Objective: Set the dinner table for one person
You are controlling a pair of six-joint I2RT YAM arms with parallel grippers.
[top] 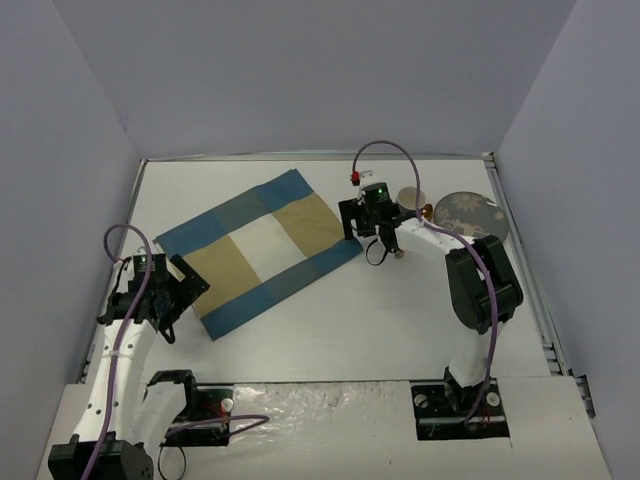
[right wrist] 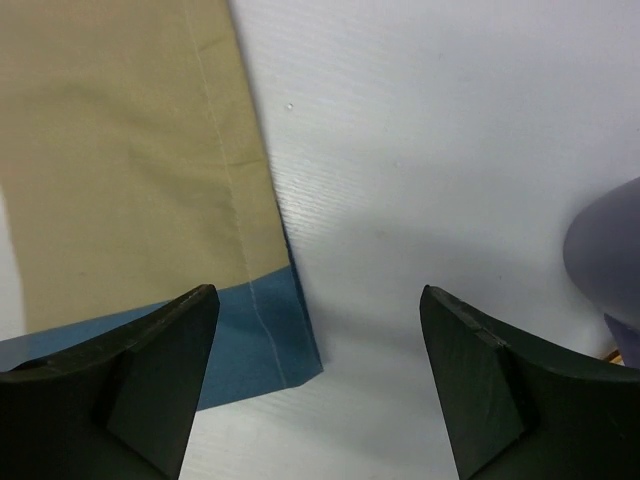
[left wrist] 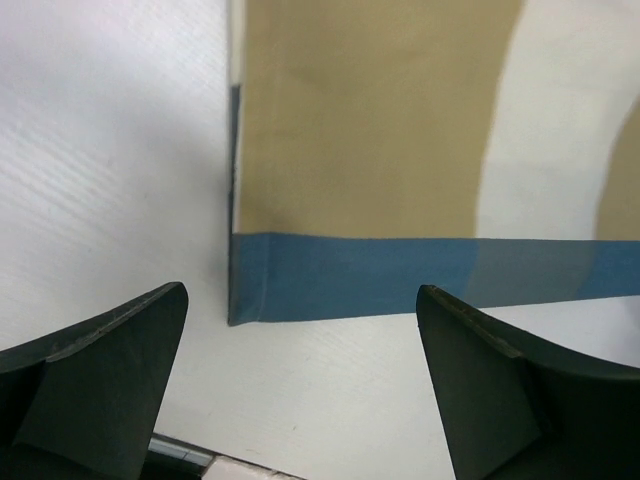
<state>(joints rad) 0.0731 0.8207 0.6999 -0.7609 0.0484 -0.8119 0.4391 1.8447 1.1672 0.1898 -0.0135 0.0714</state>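
The dinner table [top: 390, 310] is a plain white top. On it a blue-and-tan striped placemat [top: 258, 250] lies flat and askew. My left gripper [top: 186, 285] is at the mat's near-left corner, open and empty. In the left wrist view that blue corner [left wrist: 300, 280] lies flat just beyond the wide-apart fingers [left wrist: 100, 385], with bare table under the left gripper [left wrist: 300, 375]. My right gripper [top: 350, 226] is at the mat's near-right corner, also open and empty. The right wrist view has that corner [right wrist: 270, 340] resting on the table ahead of the right gripper [right wrist: 315, 385].
A grey patterned plate [top: 471, 215] sits at the back right near the table's edge. A pale cup [top: 408, 197] and a small brown item [top: 427, 210] stand between the plate and the right arm. A grey rounded edge [right wrist: 610, 265] shows in the right wrist view.
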